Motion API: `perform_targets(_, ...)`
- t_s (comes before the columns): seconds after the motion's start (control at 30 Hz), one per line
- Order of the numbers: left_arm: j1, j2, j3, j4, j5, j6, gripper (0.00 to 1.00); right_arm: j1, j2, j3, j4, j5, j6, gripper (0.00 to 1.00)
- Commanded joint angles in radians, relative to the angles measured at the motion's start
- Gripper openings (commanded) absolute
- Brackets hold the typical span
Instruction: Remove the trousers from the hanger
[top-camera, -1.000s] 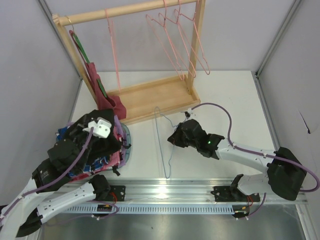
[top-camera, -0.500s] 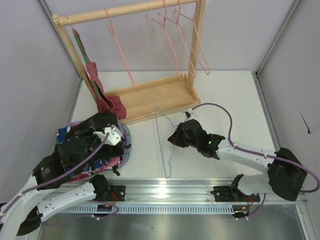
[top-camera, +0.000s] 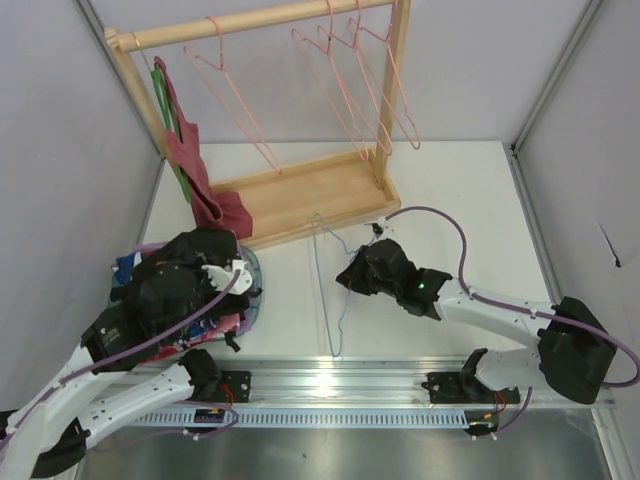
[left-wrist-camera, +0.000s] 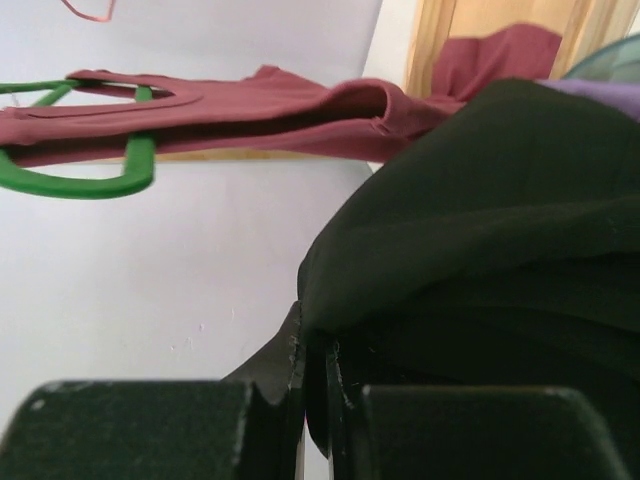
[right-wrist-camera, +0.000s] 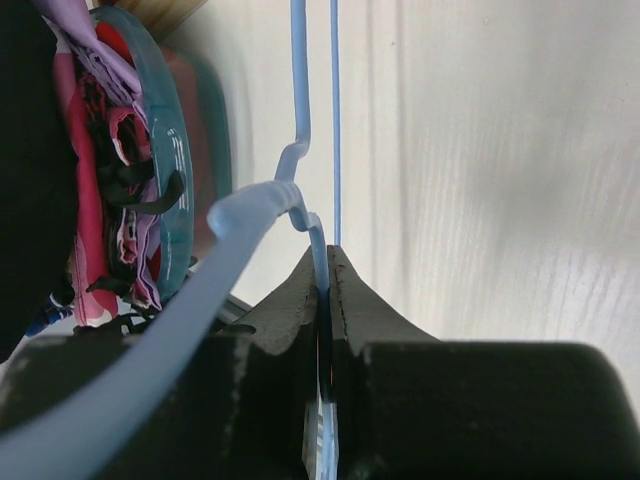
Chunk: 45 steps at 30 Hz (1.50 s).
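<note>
The trousers are a black cloth bunched at my left gripper, which is shut on a fold of them. In the top view the black cloth hangs from the left gripper, above the teal basket. The light-blue wire hanger is held bare above the white table, apart from the trousers. My right gripper is shut on its wire near the hook; the wrist view shows the wire pinched between the jaws.
A wooden rack stands at the back with several pink wire hangers. A green hanger carries a dark red garment at the rack's left end. The teal basket holds mixed colourful cloths.
My left gripper has turned and moved down over the basket with the black cloth in it. The green hanger with the red garment and a pink hanger have swung. The right arm stays still.
</note>
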<state>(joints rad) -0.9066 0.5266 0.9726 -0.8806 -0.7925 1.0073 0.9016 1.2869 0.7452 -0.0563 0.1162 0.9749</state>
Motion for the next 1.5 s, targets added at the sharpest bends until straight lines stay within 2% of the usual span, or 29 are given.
perform_targets(0.0, 0.026, -0.005, -0.018, -0.026, -0.080, 0.050, 0.01, -0.006, -0.054, -0.029, -0.059, 0.025, 0.007, 0.00)
perform_targets(0.07, 0.026, -0.013, -0.028, -0.027, -0.071, 0.034, 0.11, -0.007, -0.063, -0.030, -0.063, 0.022, 0.002, 0.00)
perform_targets(0.13, 0.025, -0.016, -0.025, -0.026, -0.074, 0.004, 0.28, -0.012, -0.066, -0.029, -0.069, 0.010, -0.001, 0.00)
perform_targets(0.17, 0.025, -0.013, -0.022, -0.026, -0.082, -0.007, 0.40, -0.012, -0.064, -0.024, -0.068, 0.004, -0.004, 0.00)
perform_targets(0.2, 0.025, -0.011, -0.012, -0.031, -0.083, -0.034, 0.46, -0.013, -0.069, -0.023, -0.063, -0.004, -0.007, 0.00)
perform_targets(0.23, 0.025, -0.008, -0.005, -0.044, -0.071, -0.054, 0.66, -0.013, -0.070, -0.020, -0.062, -0.010, -0.018, 0.00)
perform_targets(0.27, 0.025, -0.002, 0.023, -0.052, -0.065, -0.094, 0.99, -0.013, -0.070, -0.007, -0.063, -0.013, -0.022, 0.00)
perform_targets(0.43, 0.025, 0.006, 0.133, -0.093, 0.022, -0.197, 0.99, -0.013, -0.061, 0.032, -0.083, -0.015, -0.062, 0.00)
perform_targets(0.63, 0.025, -0.060, 0.303, -0.038, 0.222, -0.324, 1.00, -0.006, -0.069, 0.077, -0.106, -0.006, -0.099, 0.00)
perform_targets(0.87, 0.025, -0.039, 0.394, 0.048, 0.436, -0.635, 1.00, 0.049, -0.060, 0.230, -0.250, 0.115, -0.214, 0.00)
perform_targets(1.07, 0.025, 0.075, 0.405, 0.097, 0.342, -0.944, 0.97, 0.097, -0.026, 0.427, -0.388, 0.149, -0.369, 0.00)
perform_targets(1.23, 0.025, 0.076, 0.339, 0.184, 0.401, -1.114, 0.95, 0.102, 0.011, 0.591, -0.506, 0.174, -0.482, 0.00)
perform_targets(1.33, 0.025, 0.093, 0.296, 0.197, 0.418, -1.179, 0.93, 0.103, 0.069, 0.730, -0.577, 0.178, -0.544, 0.00)
perform_targets(1.47, 0.026, 0.162, 0.279, 0.183, 0.433, -1.233, 0.93, 0.100, 0.187, 0.939, -0.715, 0.261, -0.632, 0.00)
